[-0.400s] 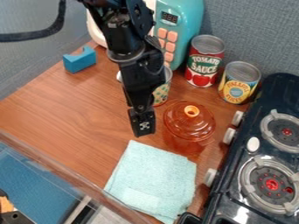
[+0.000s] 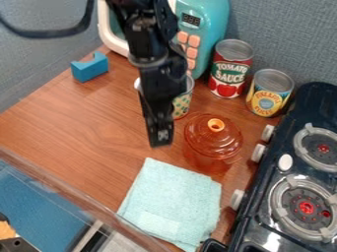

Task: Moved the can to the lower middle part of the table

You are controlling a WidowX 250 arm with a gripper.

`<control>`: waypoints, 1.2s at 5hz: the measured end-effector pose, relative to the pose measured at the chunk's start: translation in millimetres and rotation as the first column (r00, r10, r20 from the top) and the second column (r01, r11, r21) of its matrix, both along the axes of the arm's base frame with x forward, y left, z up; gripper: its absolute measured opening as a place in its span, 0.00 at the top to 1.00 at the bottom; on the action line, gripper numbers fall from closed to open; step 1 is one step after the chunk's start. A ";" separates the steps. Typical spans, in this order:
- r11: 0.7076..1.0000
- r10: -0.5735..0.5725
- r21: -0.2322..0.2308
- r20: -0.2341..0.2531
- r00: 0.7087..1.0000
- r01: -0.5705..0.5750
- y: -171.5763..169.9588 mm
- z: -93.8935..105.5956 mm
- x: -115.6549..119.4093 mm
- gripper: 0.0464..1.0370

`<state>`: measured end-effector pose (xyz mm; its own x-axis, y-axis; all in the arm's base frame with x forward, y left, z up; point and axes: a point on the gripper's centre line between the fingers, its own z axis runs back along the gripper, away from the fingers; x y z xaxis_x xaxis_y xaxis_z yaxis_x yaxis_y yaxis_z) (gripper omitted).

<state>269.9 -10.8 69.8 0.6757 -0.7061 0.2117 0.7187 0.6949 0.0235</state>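
Note:
The black gripper point(image 2: 160, 140) hangs over the middle of the wooden table, left of the orange transparent pot lid and above the cloth. Whether it is open or shut cannot be told. Two cans stand upright at the back right, against the grey wall: a red tomato sauce can point(image 2: 230, 69) and, to its right, a yellow can with a blue label point(image 2: 269, 93). Both are well apart from the gripper. The table point(image 2: 72, 125) is brown wood.
An orange lidded pot point(image 2: 213, 140) stands right of the gripper, with a patterned cup point(image 2: 182, 102) partly behind the arm. A folded light-blue cloth point(image 2: 172, 202) lies in front. Further out are a toy microwave point(image 2: 205, 29), a blue block point(image 2: 89, 67) and a black stove point(image 2: 296, 182).
The arm has shifted slightly, its upper part rightward, and the gripper's tip is a little higher in the view. The cans have not moved.

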 end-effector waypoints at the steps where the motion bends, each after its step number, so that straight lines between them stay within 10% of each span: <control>1: 1.000 -0.006 0.005 -0.021 1.000 0.006 3.5 -1.1 25.1 0.04; 6: 0.997 -0.057 0.043 -0.039 0.998 0.059 -8.2 -21.2 131.8 0.04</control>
<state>401.6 -18.9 48.7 0.6404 -0.7524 0.1544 0.7587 0.6509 0.0254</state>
